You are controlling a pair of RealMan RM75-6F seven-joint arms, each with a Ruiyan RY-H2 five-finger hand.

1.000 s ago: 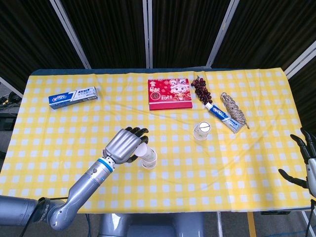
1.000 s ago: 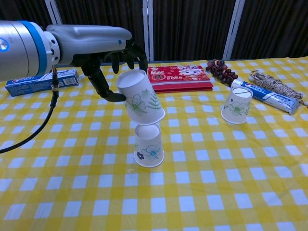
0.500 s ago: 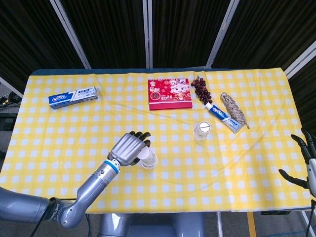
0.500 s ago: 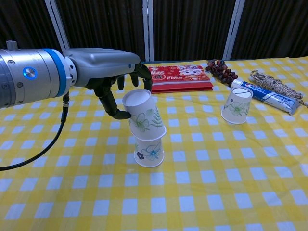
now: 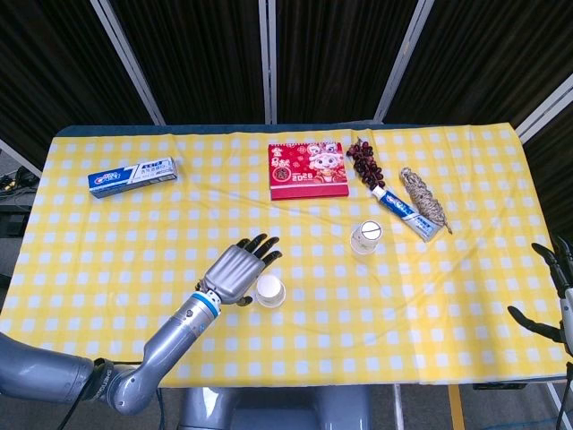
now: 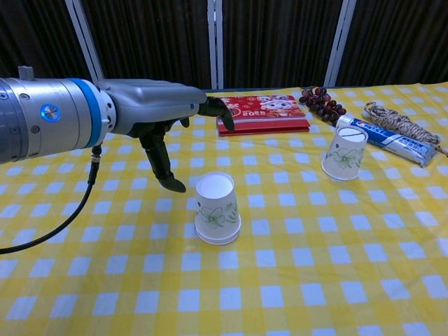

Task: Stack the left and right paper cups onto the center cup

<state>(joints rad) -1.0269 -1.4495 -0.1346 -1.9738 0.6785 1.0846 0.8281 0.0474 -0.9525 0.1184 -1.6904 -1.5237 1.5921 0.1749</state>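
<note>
Two floral paper cups sit nested upside down as one stack (image 6: 216,208) (image 5: 269,290) in the middle of the yellow checked table. My left hand (image 6: 162,119) (image 5: 238,272) hovers just left of the stack with fingers spread, holding nothing. Another inverted paper cup (image 6: 345,158) (image 5: 366,237) stands alone to the right. My right hand (image 5: 553,300) shows at the right edge of the head view, fingers apart and empty, far from the cups.
A red calendar box (image 6: 262,114) lies behind the stack. Dark grapes (image 6: 321,103), a toothpaste tube (image 6: 383,140) and a rope bundle (image 6: 396,124) lie at the back right. A toothpaste box (image 5: 132,175) lies at the back left.
The cup my left hand held has dropped fully onto the center cup. The hand has let go, spread its fingers and moved slightly right.
</note>
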